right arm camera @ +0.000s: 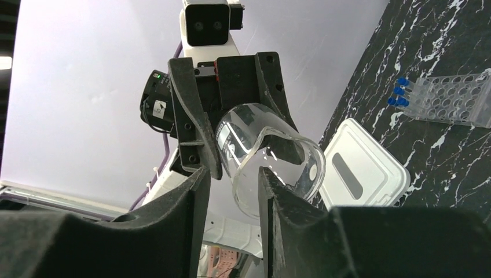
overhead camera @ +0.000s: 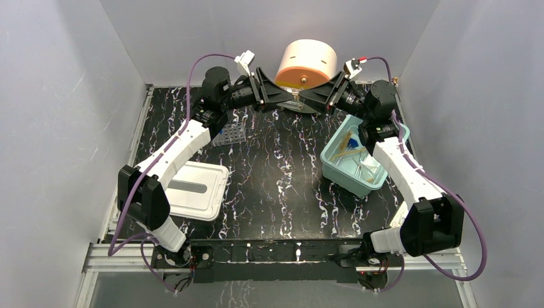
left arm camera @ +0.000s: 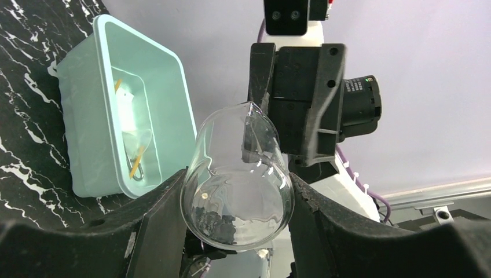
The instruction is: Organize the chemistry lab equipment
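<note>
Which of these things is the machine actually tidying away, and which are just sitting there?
Part of the job: glass beaker in the left claw; clear tube rack; blue-capped tubes; teal bin with small items inside.

Just lying about: cream-and-orange round drawer unit; white lid, probably the bin's.

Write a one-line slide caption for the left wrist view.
Left tool holds a clear beaker while the right tool straddles its rim, teal bin behind.
</note>
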`<state>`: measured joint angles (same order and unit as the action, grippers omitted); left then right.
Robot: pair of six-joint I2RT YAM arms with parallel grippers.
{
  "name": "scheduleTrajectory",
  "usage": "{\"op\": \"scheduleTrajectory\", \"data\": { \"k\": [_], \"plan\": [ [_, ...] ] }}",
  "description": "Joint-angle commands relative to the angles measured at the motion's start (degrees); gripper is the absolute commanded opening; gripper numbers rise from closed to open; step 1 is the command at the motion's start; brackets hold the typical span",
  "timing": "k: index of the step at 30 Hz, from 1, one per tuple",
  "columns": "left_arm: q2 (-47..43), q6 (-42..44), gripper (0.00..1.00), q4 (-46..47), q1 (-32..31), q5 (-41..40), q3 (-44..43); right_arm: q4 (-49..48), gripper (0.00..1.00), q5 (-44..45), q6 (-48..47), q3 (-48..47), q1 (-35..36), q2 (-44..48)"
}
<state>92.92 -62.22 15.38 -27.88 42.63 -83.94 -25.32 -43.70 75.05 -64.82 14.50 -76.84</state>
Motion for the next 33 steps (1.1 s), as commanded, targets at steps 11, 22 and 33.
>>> {"op": "scheduleTrajectory", "data": {
  "k": [11, 22, 33],
  "plan": [
    [-4.63, 0.32, 0.49, 3.64, 0.01, 2.79, 0.18, -7.38, 0.14, 3.29, 2.21, -2.38, 1.16, -0.15],
    [-7.17, 10.27, 0.85, -9.14, 0.76, -3.73, -1.82, 3.09, 0.08, 8.40, -7.69, -4.39, 0.82, 2.36],
    [-12.22, 15.33, 0.92, -17.44, 2.37, -9.86, 1.70, 48.24, 0.07, 34.21, -44.53, -20.04, 0.34, 2.06]
  ]
}}
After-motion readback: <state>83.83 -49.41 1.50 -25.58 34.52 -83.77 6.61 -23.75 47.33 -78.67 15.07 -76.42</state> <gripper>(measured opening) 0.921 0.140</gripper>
